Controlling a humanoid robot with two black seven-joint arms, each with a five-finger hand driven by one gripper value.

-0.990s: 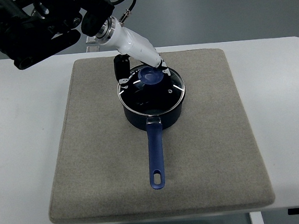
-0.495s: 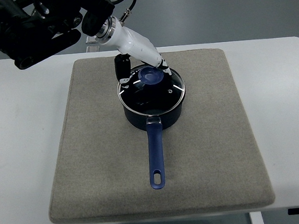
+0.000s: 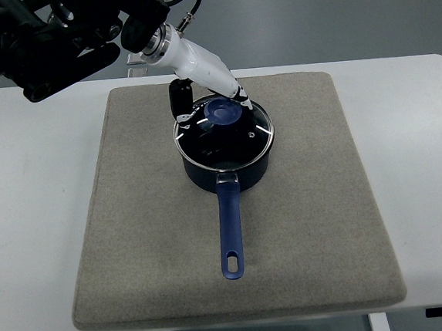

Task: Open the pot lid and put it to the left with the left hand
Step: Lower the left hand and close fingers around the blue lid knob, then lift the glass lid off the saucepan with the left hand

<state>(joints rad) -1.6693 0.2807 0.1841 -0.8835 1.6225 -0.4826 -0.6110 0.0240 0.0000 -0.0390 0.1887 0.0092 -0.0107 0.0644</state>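
A dark blue saucepan stands on the grey mat, its long blue handle pointing toward the near edge. A glass lid with a round blue knob sits flat on the pot. My left hand, on a white forearm coming from the upper left, hovers at the lid's far rim. Its dark fingers are spread to either side of the knob and do not clasp it. The right arm is out of view.
The mat lies on a white table, with bare mat to the left and right of the pot. The arm's black upper part hangs over the table's far left corner.
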